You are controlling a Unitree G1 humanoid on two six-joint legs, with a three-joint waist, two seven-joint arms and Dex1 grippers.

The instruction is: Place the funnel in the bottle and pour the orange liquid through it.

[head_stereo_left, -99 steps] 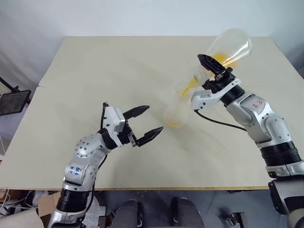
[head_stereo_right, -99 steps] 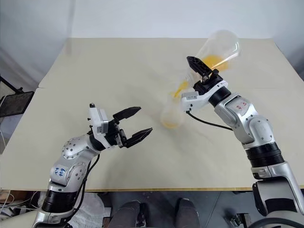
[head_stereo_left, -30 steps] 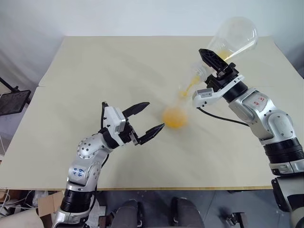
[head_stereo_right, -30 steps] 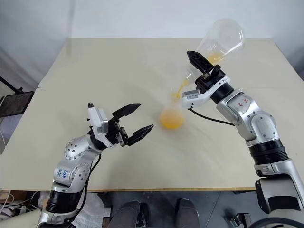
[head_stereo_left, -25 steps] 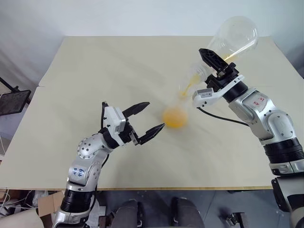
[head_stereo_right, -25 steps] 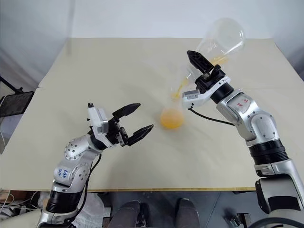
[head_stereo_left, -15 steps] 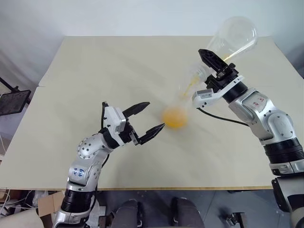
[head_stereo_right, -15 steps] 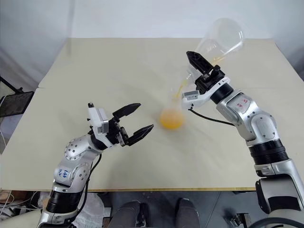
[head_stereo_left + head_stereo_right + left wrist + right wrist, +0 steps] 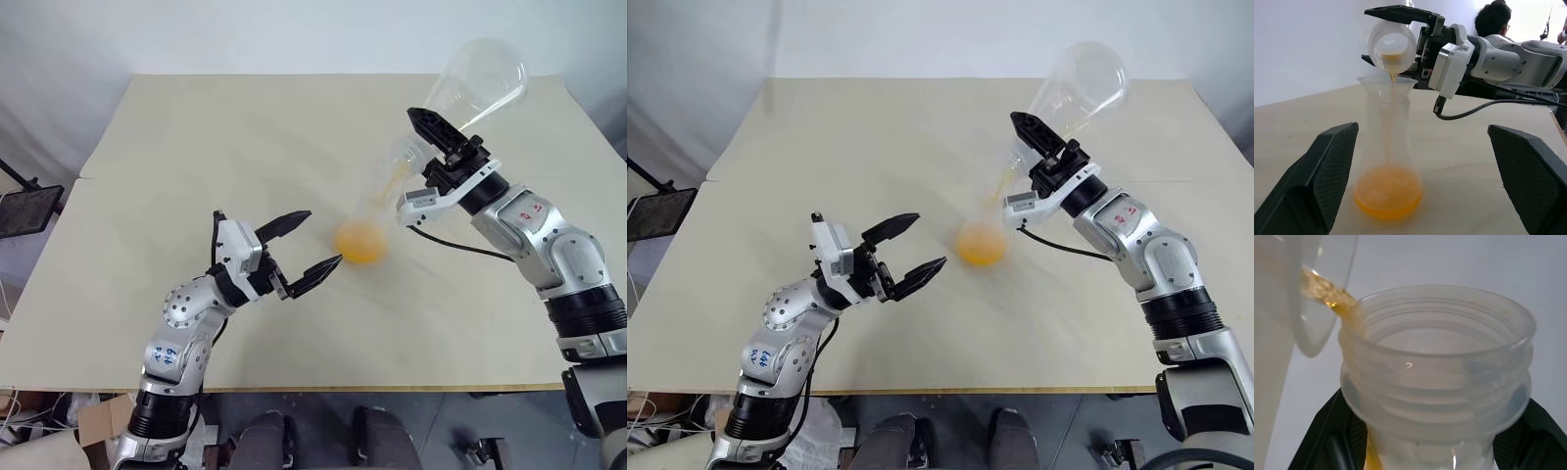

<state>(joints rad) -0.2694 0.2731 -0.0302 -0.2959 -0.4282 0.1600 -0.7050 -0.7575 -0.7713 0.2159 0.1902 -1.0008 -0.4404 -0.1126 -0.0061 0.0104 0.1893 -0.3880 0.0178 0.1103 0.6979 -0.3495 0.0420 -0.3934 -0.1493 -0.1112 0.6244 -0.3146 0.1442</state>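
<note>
Right gripper (image 9: 438,147), raised at 2 o'clock, clamps a tipped conical flask (image 9: 477,82); orange liquid (image 9: 1388,196) pools in the bottle (image 9: 1387,161) under the funnel (image 9: 1387,84). Left gripper (image 9: 303,248) spread, empty.

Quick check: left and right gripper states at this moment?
Left gripper: open, empty, beside the bottle.
Right gripper: shut on the tilted conical flask, pouring orange liquid into the funnel.

My two head cameras look forward and down from above over the beige table (image 9: 196,147), side by side, sharing nearly the same scene. My left wrist camera sits low near the tabletop, looking level across it at the bottle (image 9: 1387,161), which the head views also show. My right wrist camera looks very closely at the mouth of the conical flask (image 9: 1437,357).
</note>
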